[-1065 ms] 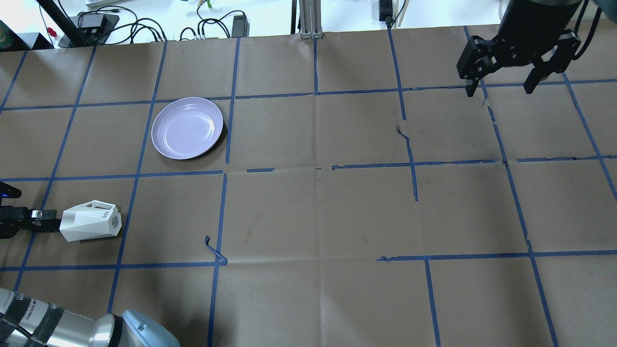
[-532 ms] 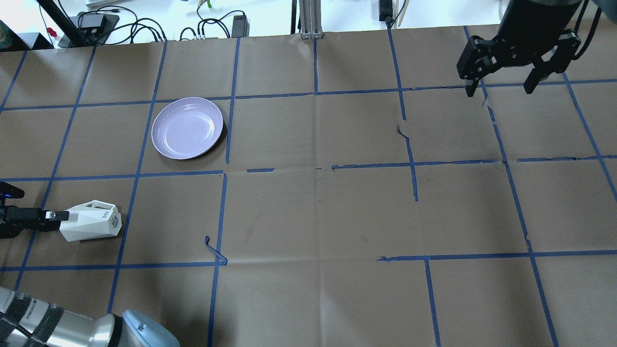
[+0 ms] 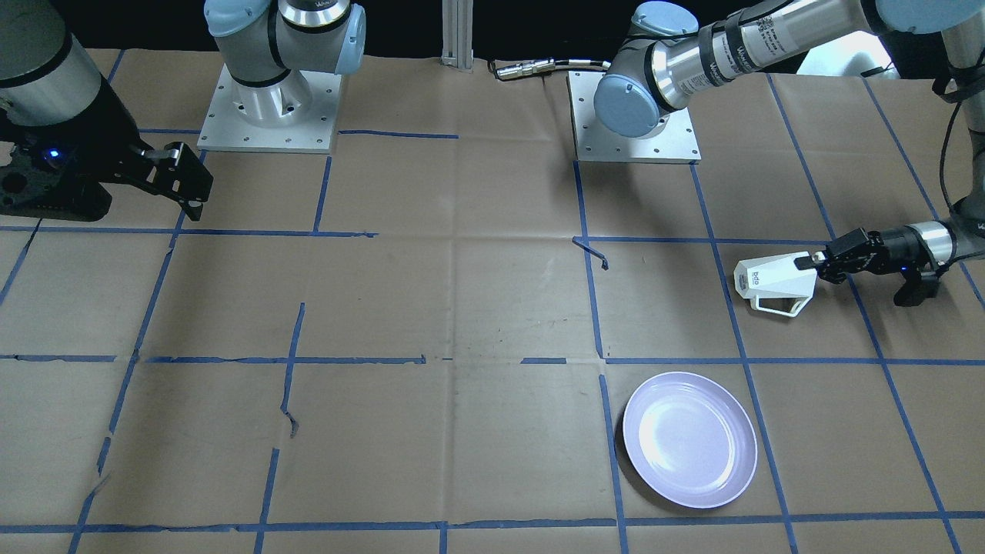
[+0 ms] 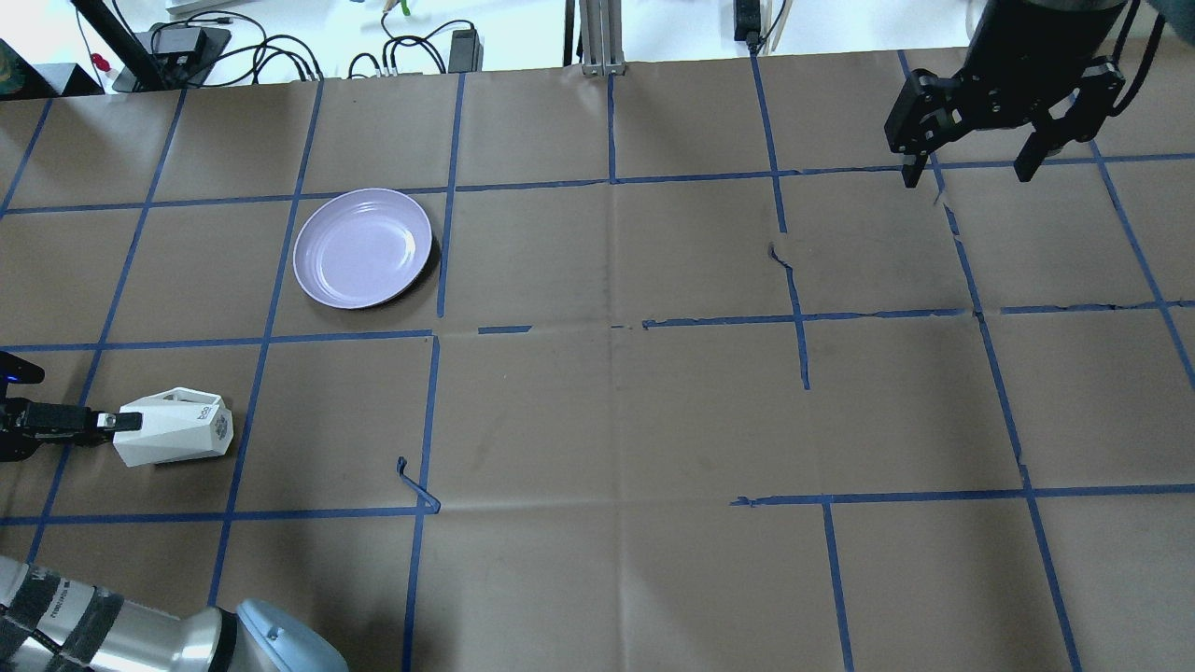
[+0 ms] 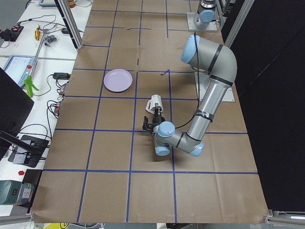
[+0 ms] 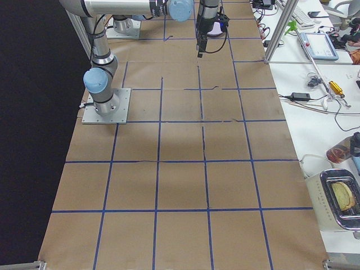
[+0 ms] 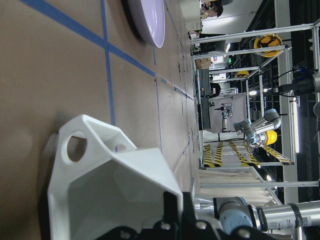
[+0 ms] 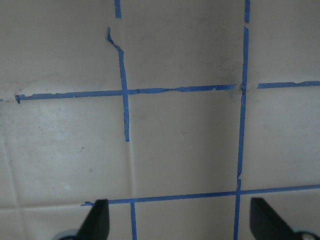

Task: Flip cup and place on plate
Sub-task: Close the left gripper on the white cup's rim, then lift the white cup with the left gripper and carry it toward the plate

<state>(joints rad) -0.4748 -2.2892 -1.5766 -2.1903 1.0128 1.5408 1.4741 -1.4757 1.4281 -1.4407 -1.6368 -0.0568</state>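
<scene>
White and faceted, the cup lies on its side near the table's left edge, wide mouth toward the left gripper and narrow base pointing toward the table's middle. The overhead view shows only one dark finger laid along the cup's upper wall. The left wrist view adds the rest: the fingers are pinched together on the wall at the rim, with the angular handle on the side toward the plate. From across the table the handle points away from the robot and the printed mark sits near the base of the cup. No view settles whether the cup's lower side rests on the paper or hangs just above it, and its inside is hidden in every view but the left wrist view. Counted, there is one cup, one plate and two grippers. The lavender plate sits well apart from the cup, farther from the robot, with only its own glossy face showing; the cup is not yet on it. The right gripper hangs at the far right corner, fingers spread wide and gripping nothing, and its wrist view frames only brown paper and blue tape lines between the two fingertips. The exterior right view shows part of the plate but no cup.
</scene>
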